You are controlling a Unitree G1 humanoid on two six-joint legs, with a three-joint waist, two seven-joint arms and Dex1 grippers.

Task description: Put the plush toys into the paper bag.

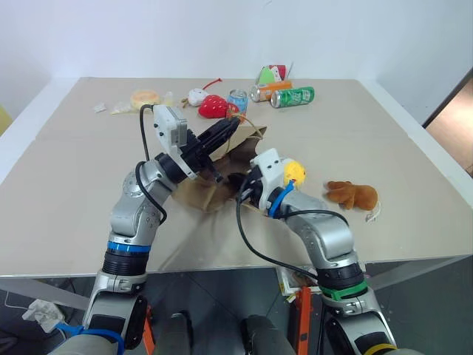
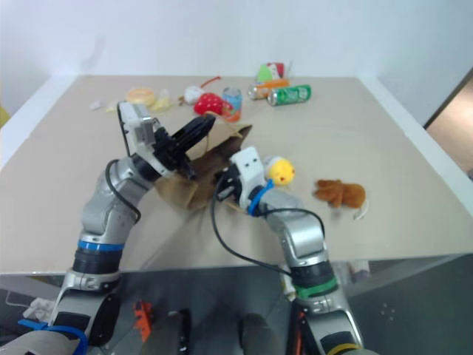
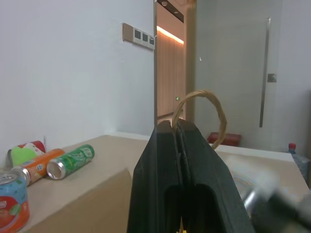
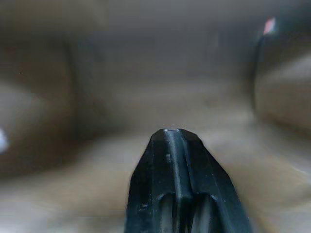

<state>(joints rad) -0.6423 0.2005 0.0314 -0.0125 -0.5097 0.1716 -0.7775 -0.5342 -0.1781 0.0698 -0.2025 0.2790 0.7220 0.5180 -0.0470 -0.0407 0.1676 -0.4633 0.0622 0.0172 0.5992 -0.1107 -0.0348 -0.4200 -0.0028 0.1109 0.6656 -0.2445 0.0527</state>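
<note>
Left gripper (image 1: 222, 133), clamped on the paper bag (image 1: 214, 188) handle (image 3: 206, 114), lifts its edge; right gripper (image 4: 176, 133) looks closed, empty, inside the mouth.

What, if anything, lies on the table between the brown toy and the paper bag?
The yellow chick and the right arm beside it lie between the brown toy and the bag; the table is otherwise bare there.
</note>
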